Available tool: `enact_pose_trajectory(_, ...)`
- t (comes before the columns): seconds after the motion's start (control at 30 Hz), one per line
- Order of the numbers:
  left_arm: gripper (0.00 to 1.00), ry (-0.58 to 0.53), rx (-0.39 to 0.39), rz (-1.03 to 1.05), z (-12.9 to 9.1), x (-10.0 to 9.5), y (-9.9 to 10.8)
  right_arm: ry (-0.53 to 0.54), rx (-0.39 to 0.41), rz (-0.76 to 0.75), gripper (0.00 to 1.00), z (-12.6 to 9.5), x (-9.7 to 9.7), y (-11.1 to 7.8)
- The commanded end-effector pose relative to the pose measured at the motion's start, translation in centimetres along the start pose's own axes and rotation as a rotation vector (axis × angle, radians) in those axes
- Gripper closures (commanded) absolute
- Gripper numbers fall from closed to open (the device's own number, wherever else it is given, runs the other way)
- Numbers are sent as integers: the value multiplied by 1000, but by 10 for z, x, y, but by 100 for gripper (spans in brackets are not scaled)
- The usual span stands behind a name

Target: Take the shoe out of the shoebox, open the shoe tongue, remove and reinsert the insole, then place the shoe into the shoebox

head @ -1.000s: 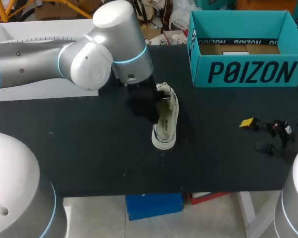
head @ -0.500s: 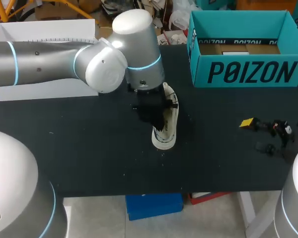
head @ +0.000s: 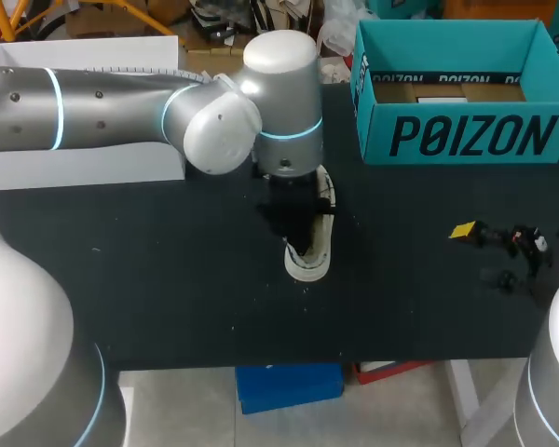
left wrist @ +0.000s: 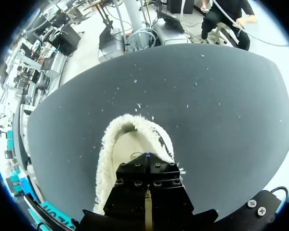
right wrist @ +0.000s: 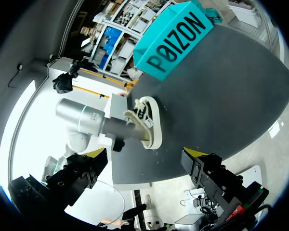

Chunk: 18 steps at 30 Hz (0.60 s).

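Black table (head: 168, 279) under it all, and there is the white shoe (head: 309, 263) out in the middle, standing on its sole with the opening up, lying lengthwise from far to near. It is well clear of the teal shoebox (head: 456, 135), which stands open-topped at the far right with brown card showing inside. The shoe sits to the box's near left, apart from it.

The left arm (head: 121, 112) comes in from the left and reaches right across to the middle, wrist turned straight down. The left gripper (head: 293, 219) is down on the shoe, covering its far half, with only the near rounded end showing past it. From the left wrist, the gripper's black body hangs right over the opening, with the shoe's fuzzy white rim (left wrist: 106, 149) curving ahead of it and the pale insole (left wrist: 127, 151) in view inside. Whether that gripper has hold of anything, I cannot tell.

The right gripper (right wrist: 145, 153) is held high off the near right side of the table, fingers (right wrist: 98, 154) spread wide with nothing between them. A white box (head: 93, 163) rests at the far left
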<state>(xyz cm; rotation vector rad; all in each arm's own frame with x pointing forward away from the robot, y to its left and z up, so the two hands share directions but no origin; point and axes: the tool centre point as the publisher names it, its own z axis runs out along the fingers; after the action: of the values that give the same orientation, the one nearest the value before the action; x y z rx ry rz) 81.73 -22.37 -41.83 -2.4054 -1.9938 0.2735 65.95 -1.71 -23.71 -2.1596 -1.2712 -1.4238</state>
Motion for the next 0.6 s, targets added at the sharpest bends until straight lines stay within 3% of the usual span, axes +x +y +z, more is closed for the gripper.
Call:
enact_pose_trajectory(0.03, 100, 6, 3, 2, 7, -5, 3, 1, -2, 1, 0, -2, 0, -1)
enact_pose_trajectory(0.3, 100, -70, -23, -35, -27, 4, -8, 1, -2, 1, 0, -2, 0, -1)
enact_pose_trajectory(0.33, 91, -87, -32, -41, -36, 6, -11, 1, -2, 1, 0, -2, 0, -1)
enact_pose_trajectory(0.37, 76, -96, -39, -43, -42, 8, -13, 1, -2, 1, 0, -2, 0, -1)
enact_pose_trajectory(0.4, 76, -96, -39, -43, -42, 8, -13, 1, -2, 1, 0, -2, 0, -1)
enact_pose_trajectory(0.43, 67, -115, -44, -51, -56, 11, -17, 1, -2, 1, 0, -2, 0, -1)
enact_pose_trajectory(0.47, 66, -115, -44, -51, -58, 12, -17, 1, -2, 1, 0, -2, 0, -1)
enact_pose_trajectory(0.6, 45, -145, -58, -70, -91, 21, -23, 1, -2, 1, 0, -2, 0, -1)
